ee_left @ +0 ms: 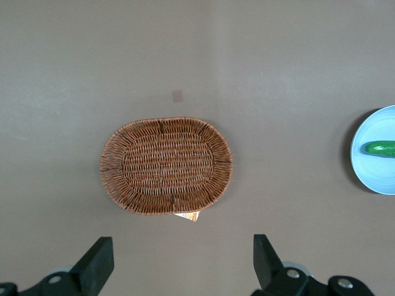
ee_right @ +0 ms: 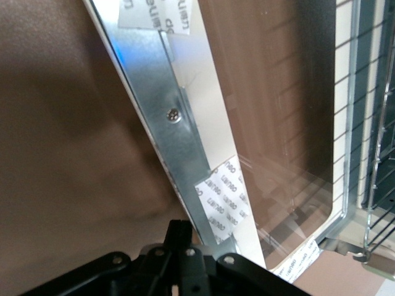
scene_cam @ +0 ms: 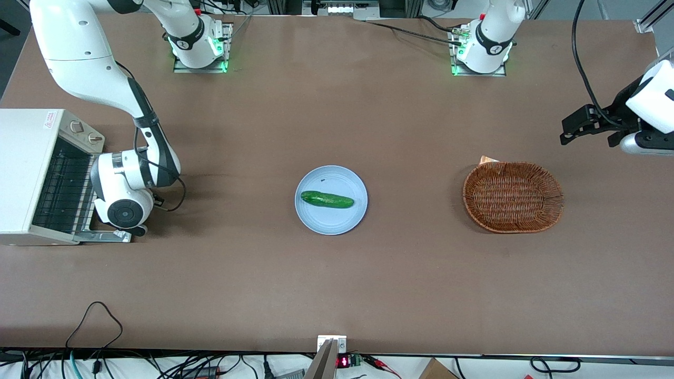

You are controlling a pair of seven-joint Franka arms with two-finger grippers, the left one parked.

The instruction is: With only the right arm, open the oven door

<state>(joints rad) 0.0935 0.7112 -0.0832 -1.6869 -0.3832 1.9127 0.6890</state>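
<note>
The white toaster oven [scene_cam: 26, 173] stands at the working arm's end of the table. Its oven door [scene_cam: 102, 236] hangs open and lies low and nearly flat in front of the oven mouth, so the wire rack [scene_cam: 63, 189] shows. The right arm [scene_cam: 126, 184] bends down with its wrist over the open door and hides most of it. In the right wrist view the door's glass [ee_right: 278, 123] and silvery metal edge strip [ee_right: 166, 117] run close past my gripper [ee_right: 179, 233]. The black fingers are pressed together, beside the strip, holding nothing.
A light blue plate [scene_cam: 316, 221] with a green cucumber [scene_cam: 327, 199] lies mid-table. A brown wicker basket [scene_cam: 513, 197] lies toward the parked arm's end; it also shows in the left wrist view [ee_left: 165, 165]. Cables run along the table's near edge.
</note>
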